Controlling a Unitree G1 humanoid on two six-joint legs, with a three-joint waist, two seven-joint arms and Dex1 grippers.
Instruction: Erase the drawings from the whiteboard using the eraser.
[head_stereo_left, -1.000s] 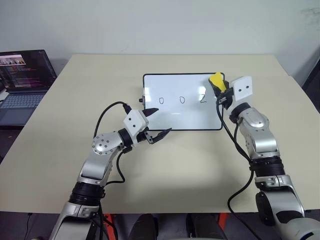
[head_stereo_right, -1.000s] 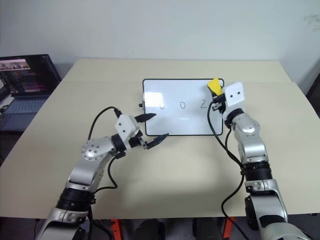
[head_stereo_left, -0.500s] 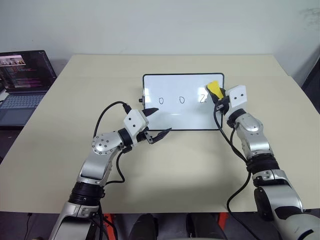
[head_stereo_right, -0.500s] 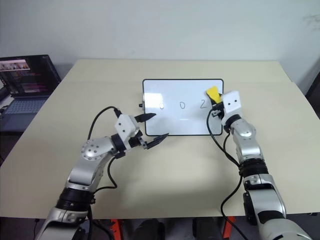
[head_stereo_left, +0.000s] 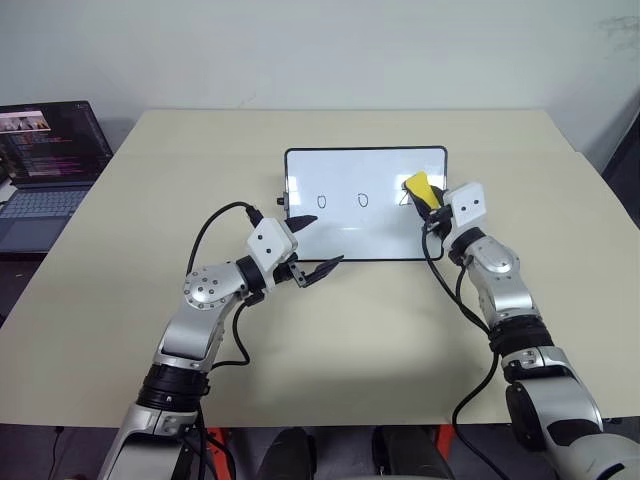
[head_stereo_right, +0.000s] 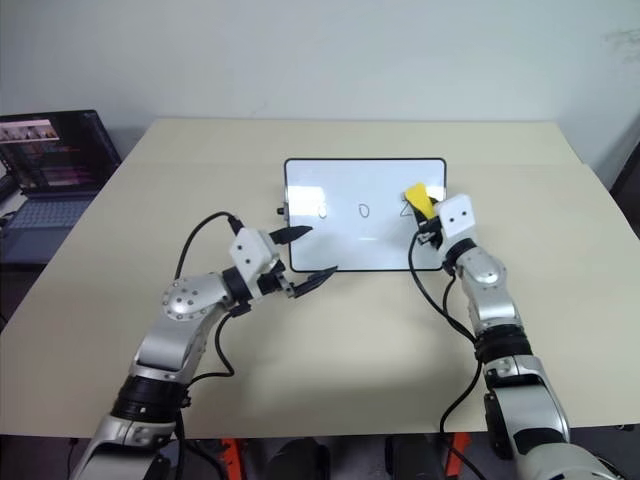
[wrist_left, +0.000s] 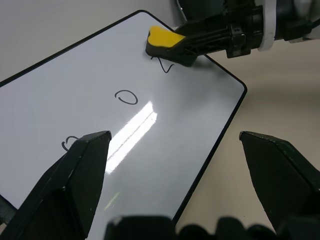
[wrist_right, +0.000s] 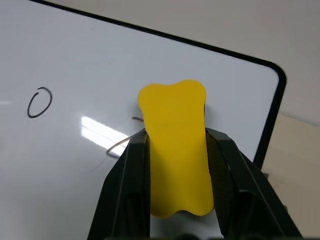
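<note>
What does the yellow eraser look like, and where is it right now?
The eraser is a small bright yellow block with a pinched-in waist and a dark underside. The right gripper is shut on its sides. It sits over the right-hand drawing on the whiteboard, hiding part of that mark.

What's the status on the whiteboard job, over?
Right pincer shut on eraser, over the rightmost drawing. Left pincer open at whiteboard's near edge. Two marks uncovered. Nothing in the way.

Left hand open, level; right hand clamped shut.
</note>
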